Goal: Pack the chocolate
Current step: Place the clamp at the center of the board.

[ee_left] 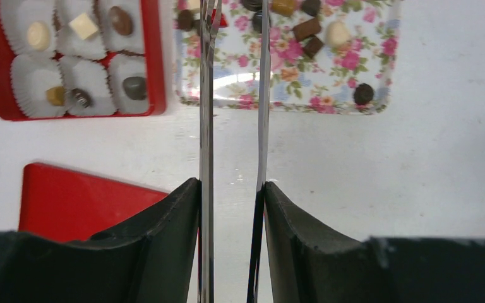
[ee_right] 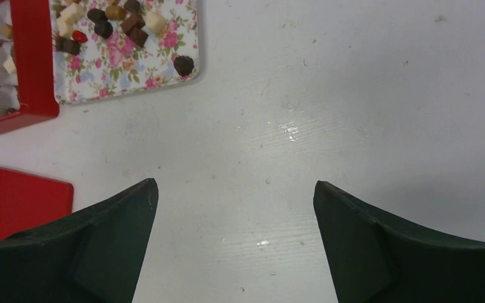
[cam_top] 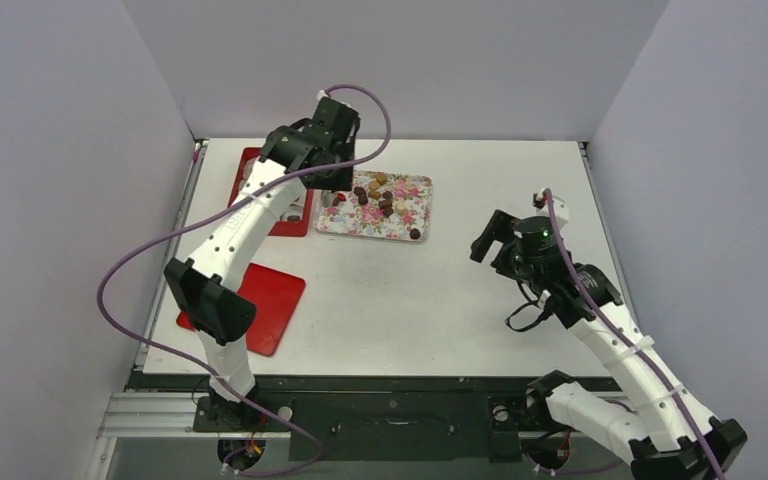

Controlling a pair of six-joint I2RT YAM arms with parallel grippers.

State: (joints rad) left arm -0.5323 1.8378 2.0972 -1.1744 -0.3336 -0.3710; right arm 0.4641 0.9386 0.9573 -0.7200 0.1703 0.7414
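The chocolate (cam_top: 376, 194) lies in small brown, cream and red pieces on a flowered tray (cam_top: 360, 224). More pieces (ee_left: 121, 20) sit in white paper cups in the red box (ee_left: 155, 63). My left gripper (ee_left: 230, 186) is shut on metal tongs (ee_left: 206, 126), whose two blades reach out over the tray's left end (ee_left: 303, 88). A gap shows between the blades, and their tips run off the top of the left wrist view. The left gripper (cam_top: 335, 172) hangs over the tray's left edge. My right gripper (cam_top: 490, 238) is open and empty over bare table, to the right of the tray (ee_right: 132, 82).
A flat red lid (cam_top: 265, 305) lies at the near left of the white table, also seen as the lid (ee_left: 82, 196) and the lid (ee_right: 25, 199). One dark piece (ee_right: 184, 64) sits alone at the tray's near right corner. Grey walls close in three sides.
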